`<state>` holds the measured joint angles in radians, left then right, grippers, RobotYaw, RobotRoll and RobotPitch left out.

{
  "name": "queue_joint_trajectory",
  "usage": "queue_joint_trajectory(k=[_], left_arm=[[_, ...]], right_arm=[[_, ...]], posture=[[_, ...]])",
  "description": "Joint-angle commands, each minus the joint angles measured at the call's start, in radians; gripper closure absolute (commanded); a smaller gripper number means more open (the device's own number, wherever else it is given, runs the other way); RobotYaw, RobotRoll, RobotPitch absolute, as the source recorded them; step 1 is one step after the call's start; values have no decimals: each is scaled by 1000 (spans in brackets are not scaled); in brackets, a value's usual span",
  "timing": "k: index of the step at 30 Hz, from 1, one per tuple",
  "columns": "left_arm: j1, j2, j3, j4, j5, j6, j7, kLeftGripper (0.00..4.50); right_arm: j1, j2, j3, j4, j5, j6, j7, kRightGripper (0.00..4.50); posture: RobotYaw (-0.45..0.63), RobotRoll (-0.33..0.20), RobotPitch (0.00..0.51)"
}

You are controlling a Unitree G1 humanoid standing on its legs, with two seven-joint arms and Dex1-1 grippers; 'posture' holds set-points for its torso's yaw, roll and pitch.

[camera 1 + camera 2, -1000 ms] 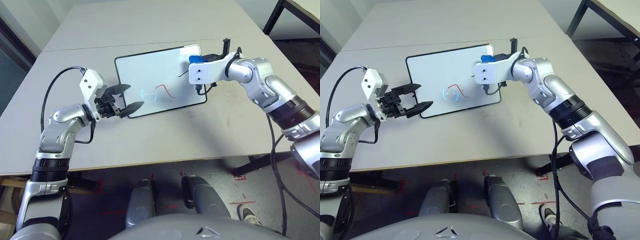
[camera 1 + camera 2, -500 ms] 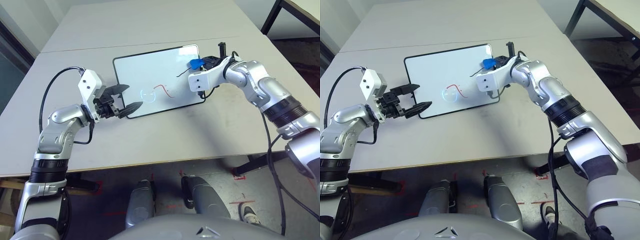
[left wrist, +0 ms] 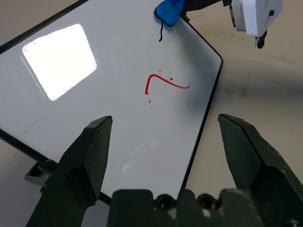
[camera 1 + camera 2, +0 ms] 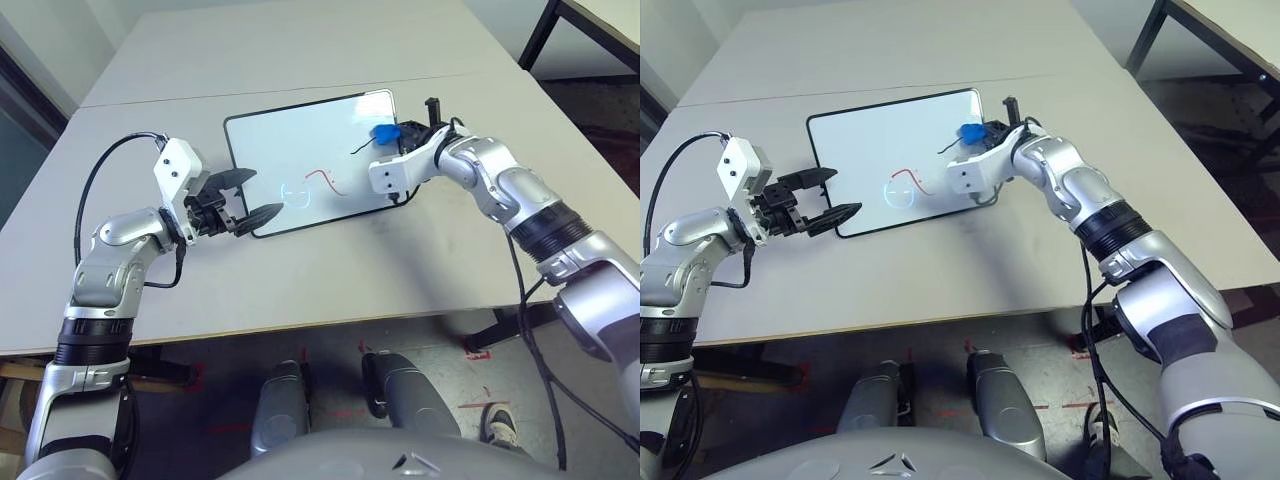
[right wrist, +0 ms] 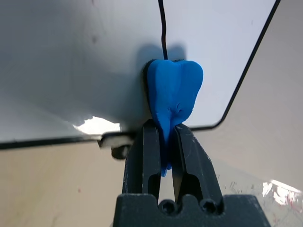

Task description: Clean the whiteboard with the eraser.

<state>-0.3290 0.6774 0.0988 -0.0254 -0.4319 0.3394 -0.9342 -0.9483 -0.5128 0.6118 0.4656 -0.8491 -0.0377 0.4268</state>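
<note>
The whiteboard [image 4: 300, 150] lies flat on the table, black-framed, with a red squiggle [image 4: 326, 180] and a short black stroke [image 4: 358, 150] drawn on it. The blue eraser [image 4: 384, 131] is pinched in my right gripper [image 5: 165, 142], which is shut on it and presses it onto the board near the right edge, at the end of the black stroke. My left gripper [image 4: 248, 196] is open at the board's near left corner, one finger over the frame, holding nothing. In the left wrist view the whiteboard [image 3: 94, 94] spreads out between its fingers.
The grey table [image 4: 300, 280] has a seam running across behind the board. A dark table leg [image 4: 540, 35] stands at the far right. Bare tabletop lies in front of the board and to its right.
My right gripper has carried the eraser a little left and toward me across the board's right side. The left arm has stayed put.
</note>
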Motion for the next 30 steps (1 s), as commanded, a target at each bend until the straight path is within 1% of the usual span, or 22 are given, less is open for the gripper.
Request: queue_joint_trajectory(k=[1,12,20,25,30], left_arm=[[2,9,1,-12,6,3,-5,0],[4,-3,-8,-13,8,2,1,0],[5,-15,-14,-15,10,2,4,0],[3,-18,-15,-13,11,2,4,0],[-3,-19,-16,-5,13,-3,1,0]], right_arm=[[23,23,22,-29,-17,-19,35,4359],[37,53,24,-98,-49,-21,107,4376],[40,52,15,-112,-70,-28,130,4376],[34,33,9,-88,-93,-23,126,4376],[16,-5,-5,-50,-105,-19,112,4377]], posture=[[-92,0,105],[-95,0,110],[-99,0,112],[-100,0,113],[-105,0,110]])
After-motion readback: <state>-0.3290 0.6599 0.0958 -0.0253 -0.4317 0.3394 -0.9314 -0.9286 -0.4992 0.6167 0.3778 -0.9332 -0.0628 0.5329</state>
